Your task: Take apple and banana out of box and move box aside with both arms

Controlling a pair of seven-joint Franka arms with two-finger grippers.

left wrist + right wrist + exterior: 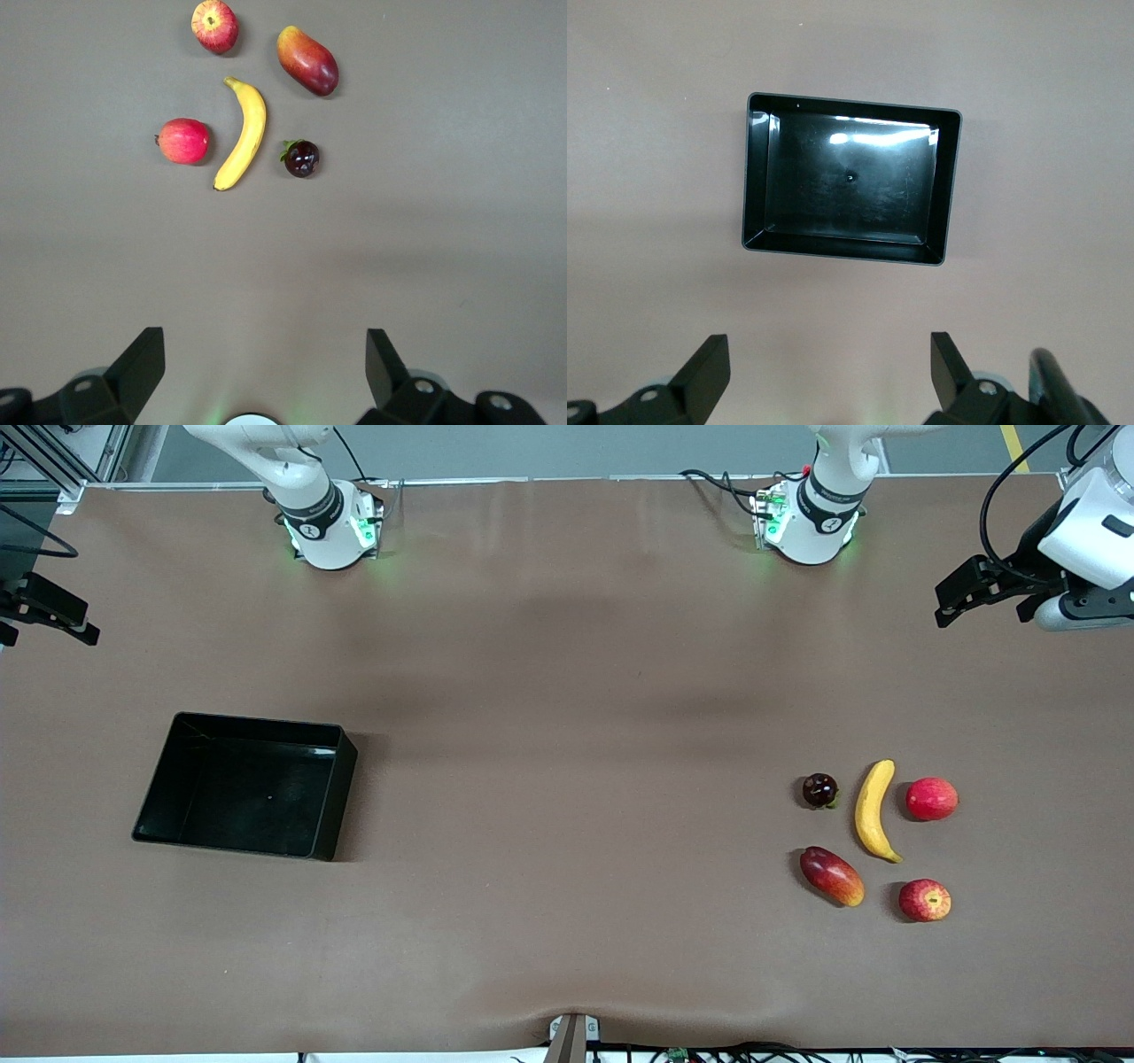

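Black glossy plastic box (340, 797) sits empty, streaked red apple (925, 900) and yellow banana (874, 810) outside; left tool (952, 602) and right tool (53, 624) hover open over the tabletop (567, 797) ends; uneven pushes could skew it.

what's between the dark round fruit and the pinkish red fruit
The banana lies between the dark fruit and the pinkish-red fruit, touching neither; the front and left wrist views both show it.

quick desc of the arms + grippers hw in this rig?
Two white jointed arms with black joint bands, green lights glowing at both bases. Black cables run to the bases and along the left arm. Left gripper and right gripper are both black, two angular fingers each.
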